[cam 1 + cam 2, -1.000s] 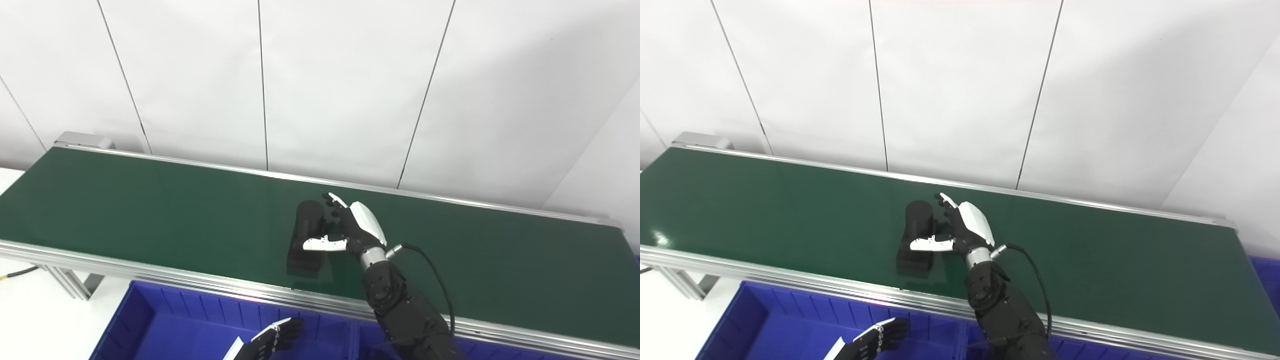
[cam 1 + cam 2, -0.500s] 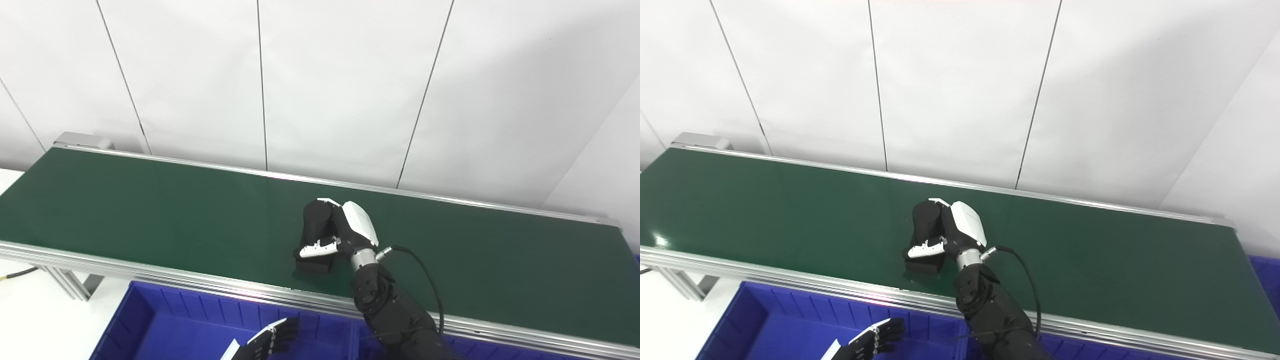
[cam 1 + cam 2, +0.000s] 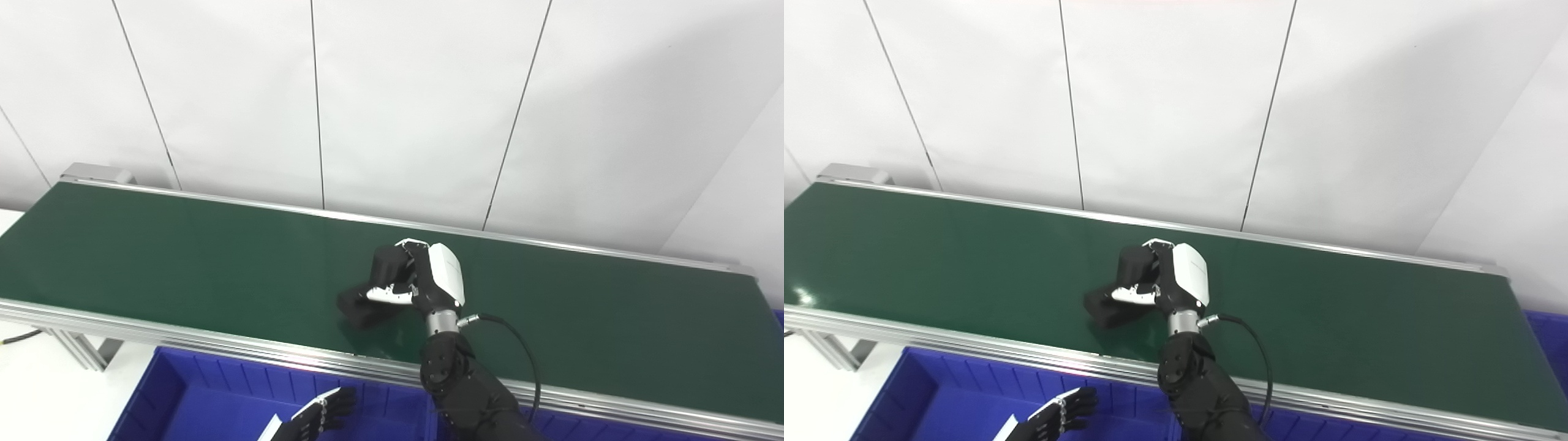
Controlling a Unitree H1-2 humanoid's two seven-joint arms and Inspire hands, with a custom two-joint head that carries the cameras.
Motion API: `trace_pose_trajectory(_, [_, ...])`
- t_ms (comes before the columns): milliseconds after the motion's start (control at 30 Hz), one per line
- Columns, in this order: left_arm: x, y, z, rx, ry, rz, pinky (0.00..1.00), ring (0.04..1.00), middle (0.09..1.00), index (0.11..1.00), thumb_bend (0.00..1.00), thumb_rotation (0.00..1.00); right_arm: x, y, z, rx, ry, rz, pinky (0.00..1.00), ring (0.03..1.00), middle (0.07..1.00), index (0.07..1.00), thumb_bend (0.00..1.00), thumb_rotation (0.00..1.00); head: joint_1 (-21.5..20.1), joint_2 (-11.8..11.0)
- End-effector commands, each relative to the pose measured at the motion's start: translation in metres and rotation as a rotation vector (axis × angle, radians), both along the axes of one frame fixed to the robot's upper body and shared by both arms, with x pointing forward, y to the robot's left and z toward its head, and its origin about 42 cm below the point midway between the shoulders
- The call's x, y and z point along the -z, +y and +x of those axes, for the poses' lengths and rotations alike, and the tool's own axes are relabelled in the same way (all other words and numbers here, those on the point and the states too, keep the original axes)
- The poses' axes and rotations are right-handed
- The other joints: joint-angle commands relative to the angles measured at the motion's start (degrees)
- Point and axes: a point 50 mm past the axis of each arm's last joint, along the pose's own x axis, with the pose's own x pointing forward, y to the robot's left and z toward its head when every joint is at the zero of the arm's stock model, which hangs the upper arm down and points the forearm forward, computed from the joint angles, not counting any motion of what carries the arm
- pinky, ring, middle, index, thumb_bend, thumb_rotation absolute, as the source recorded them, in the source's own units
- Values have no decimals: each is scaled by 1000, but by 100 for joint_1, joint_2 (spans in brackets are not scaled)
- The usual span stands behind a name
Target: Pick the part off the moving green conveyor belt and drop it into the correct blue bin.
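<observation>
A black part (image 3: pixel 367 294), a cylinder joined to a blocky base, is in my right hand (image 3: pixel 422 283) over the middle of the green conveyor belt (image 3: pixel 184 257). The fingers wrap its cylinder end and the thumb presses from the front. The part is tilted, its base end pointing left and down, close to the belt; whether it touches I cannot tell. My left hand (image 3: pixel 318 416) hangs low over the blue bin (image 3: pixel 202 398) in front of the belt, fingers apart and holding nothing.
An aluminium rail (image 3: pixel 184 343) edges the belt's near side, between the belt and the bin. A second blue bin (image 3: pixel 1543 331) shows at the far right. A white panelled wall stands close behind the belt. A black cable (image 3: pixel 520 343) loops from the right wrist.
My right hand went from open beside the part to shut around its cylinder end. It has since tipped the part, swinging its base leftward. The left hand drifted slightly left.
</observation>
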Motion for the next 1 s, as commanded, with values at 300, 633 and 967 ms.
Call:
trace_pose_trajectory(300, [-13, 5, 2, 6, -65, -62, 804, 834, 842, 830, 923, 365, -34, -22, -26, 54, -230, 247, 329, 383, 497, 516, 510, 0, -221, 217])
trace_pose_trajectory(633, [-20, 7, 5, 6, -90, -73, 787, 821, 826, 821, 940, 381, -40, -78, -92, 118, -322, 343, 247, 444, 490, 493, 514, 0, -391, 461])
trace_pose_trajectory(967, [-27, 7, 10, 16, -120, -104, 781, 820, 826, 822, 926, 343, -43, -118, -156, 211, -341, 329, 271, 449, 534, 457, 511, 0, -599, 853])
